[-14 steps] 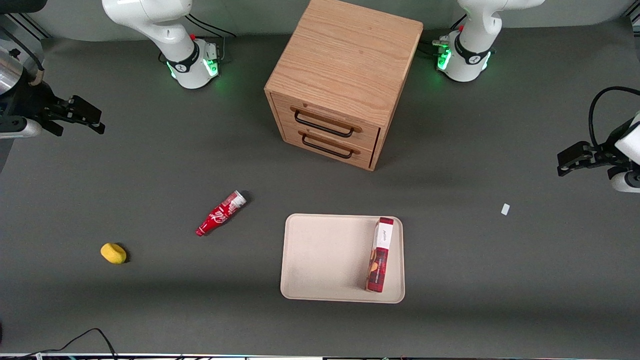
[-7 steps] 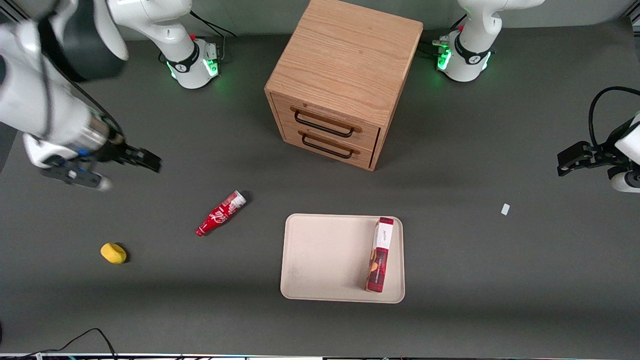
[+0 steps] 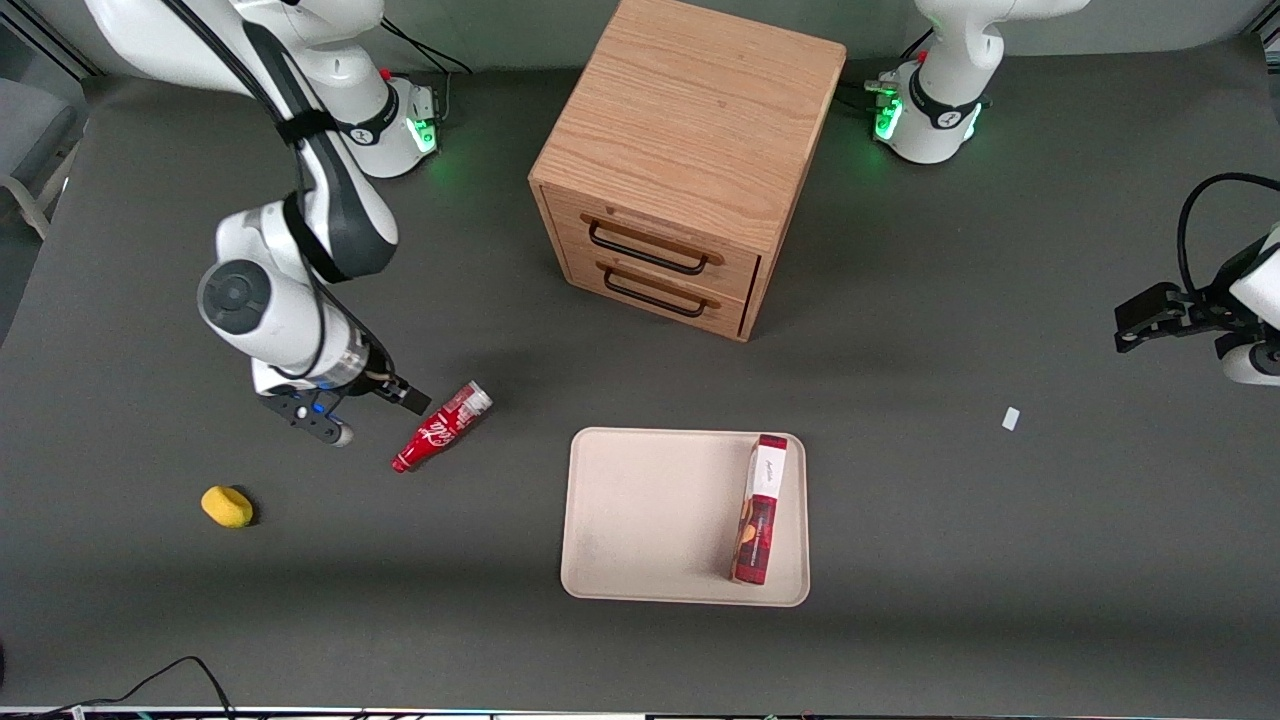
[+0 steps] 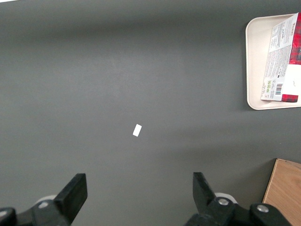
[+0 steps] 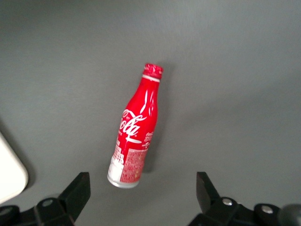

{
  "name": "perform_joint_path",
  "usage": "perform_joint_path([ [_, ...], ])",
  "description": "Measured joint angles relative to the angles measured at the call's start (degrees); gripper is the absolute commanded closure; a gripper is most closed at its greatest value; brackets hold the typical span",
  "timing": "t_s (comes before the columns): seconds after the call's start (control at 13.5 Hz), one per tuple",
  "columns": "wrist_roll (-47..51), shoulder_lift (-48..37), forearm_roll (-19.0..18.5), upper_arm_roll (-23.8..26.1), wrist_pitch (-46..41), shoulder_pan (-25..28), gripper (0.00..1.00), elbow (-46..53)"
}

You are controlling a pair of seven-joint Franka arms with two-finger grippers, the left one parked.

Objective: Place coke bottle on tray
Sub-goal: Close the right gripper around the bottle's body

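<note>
Dark grey table point(image 3: 950, 560) carries the coke bottle point(image 3: 441, 426), lying on its side near the tray point(image 3: 650, 520), toward the working arm's end. On the tray lies 1 red-and-white box point(image 3: 760, 522). Just beside the bottle hovers the gripper point(image 3: 375, 415), fingers apart and holding nothing.

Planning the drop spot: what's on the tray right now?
On the tray lies one long red-and-white box, along its edge toward the parked arm; the rest is bare. What the box covers is hidden. The coke bottle lies on the table, the open gripper beside it.
</note>
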Motion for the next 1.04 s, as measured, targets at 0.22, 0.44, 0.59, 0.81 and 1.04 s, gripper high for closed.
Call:
perform_joint_path([
  [0.22, 4.97, 4.52, 0.00, 0.75, 6.07, 0.16, 0.00, -1.19],
  [0.44, 6.87, 8.94, 0.00, 0.88, 11.33, 0.48, 0.00, -1.17],
  [0.59, 7.11, 10.89, 0.00, 0.87, 14.29, 0.47, 0.00, -1.15],
  [0.81, 7.22, 12.84, 0.00, 0.84, 16.59, 0.46, 0.41, -1.13],
  [1.04, 7.24, 13.10, 0.00, 0.84, 16.84, 0.46, 0.97, -1.08],
])
